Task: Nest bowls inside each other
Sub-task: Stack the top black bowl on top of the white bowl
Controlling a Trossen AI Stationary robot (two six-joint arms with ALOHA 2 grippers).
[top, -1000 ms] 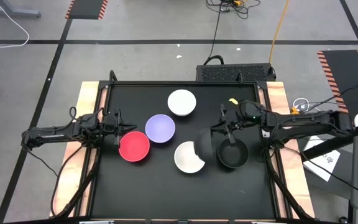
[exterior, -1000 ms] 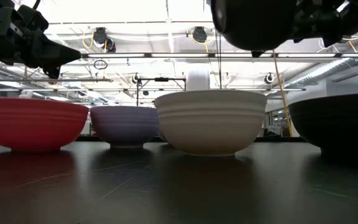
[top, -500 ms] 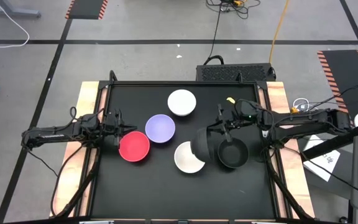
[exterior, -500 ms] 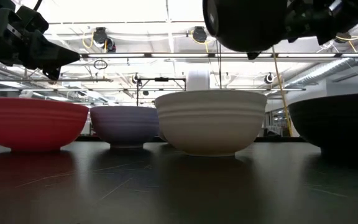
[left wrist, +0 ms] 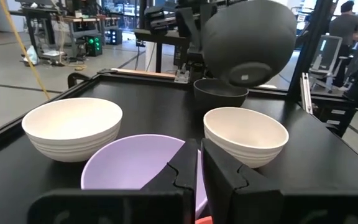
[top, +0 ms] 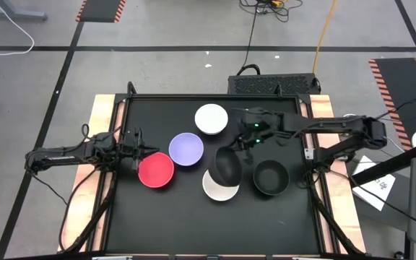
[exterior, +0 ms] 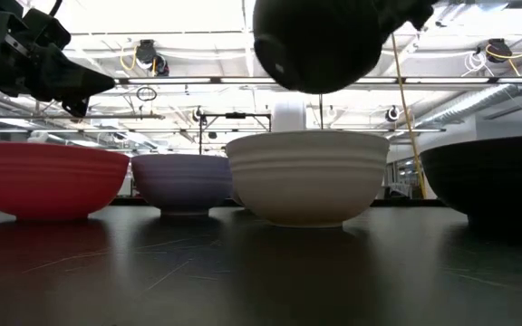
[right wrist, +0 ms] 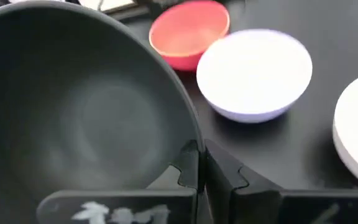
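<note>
High view: six bowls visible, none nested. Right gripper clamps a black bowl above the white bowl near mid-worktop.
Low view: black bowl airborne.
Left wrist view: left gripper closed, empty, at the left edge.

Black table top, yellow cable on floor, striped floor markings
</note>
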